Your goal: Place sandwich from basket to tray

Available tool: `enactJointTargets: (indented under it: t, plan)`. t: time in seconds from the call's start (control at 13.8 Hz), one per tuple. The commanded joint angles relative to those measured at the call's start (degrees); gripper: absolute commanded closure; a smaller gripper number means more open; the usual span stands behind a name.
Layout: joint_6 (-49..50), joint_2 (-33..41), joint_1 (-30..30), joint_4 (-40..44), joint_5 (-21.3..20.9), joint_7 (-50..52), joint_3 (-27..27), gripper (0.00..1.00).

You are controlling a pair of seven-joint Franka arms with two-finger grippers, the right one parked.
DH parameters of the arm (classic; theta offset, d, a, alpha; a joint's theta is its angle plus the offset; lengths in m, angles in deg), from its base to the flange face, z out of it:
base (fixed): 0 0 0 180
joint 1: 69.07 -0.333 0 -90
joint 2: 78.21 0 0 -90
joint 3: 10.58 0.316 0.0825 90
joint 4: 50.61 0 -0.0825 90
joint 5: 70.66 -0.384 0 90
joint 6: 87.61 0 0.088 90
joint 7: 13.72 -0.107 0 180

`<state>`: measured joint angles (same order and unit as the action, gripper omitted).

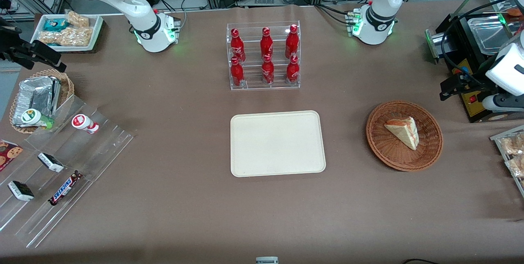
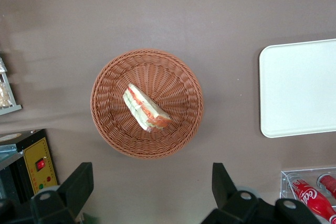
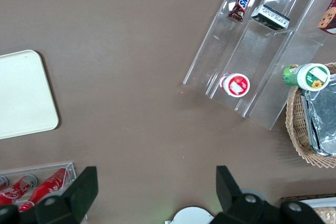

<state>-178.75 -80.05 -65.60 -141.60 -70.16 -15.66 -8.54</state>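
The sandwich (image 1: pixel 403 132), a pale wrapped wedge with red and green filling on its cut edge, lies in the round reddish-brown wicker basket (image 1: pixel 389 151) toward the working arm's end of the table. The cream tray (image 1: pixel 277 143) lies empty at the table's middle, beside the basket. My left gripper (image 1: pixel 450 88) hangs open and empty above the table, a little farther from the front camera than the basket. In the left wrist view the gripper (image 2: pixel 152 187) is wide open, and the sandwich (image 2: pixel 144 107) sits in the basket (image 2: pixel 178 77) with the tray (image 2: pixel 299 87) beside it.
A clear rack of red cola bottles (image 1: pixel 265 57) stands farther back than the tray. A black box with a yellow panel (image 1: pixel 470 104) stands close to my gripper. A tray of snack packs (image 1: pixel 511 153) lies at the working arm's table edge. A clear stepped shelf (image 1: pixel 61 165) stands toward the parked arm's end.
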Motion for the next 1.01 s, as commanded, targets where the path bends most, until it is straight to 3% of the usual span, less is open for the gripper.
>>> enactJointTargets:
  t: [0.0, 0.22, 0.65, 0.94]
  plan:
    - [1.92, -0.53, 0.40, -1.20, -0.07, -0.07, 0.60, 0.00]
    - [-2.70, -0.54, 0.14, -8.38, -0.24, 0.01, 0.77, 0.00]
    - [-23.07, -0.18, 0.05, -26.75, -0.42, 0.54, 0.95, 0.00]
    - [-35.58, -0.01, -1.71, -36.53, -0.60, 7.02, 1.04, 0.00]
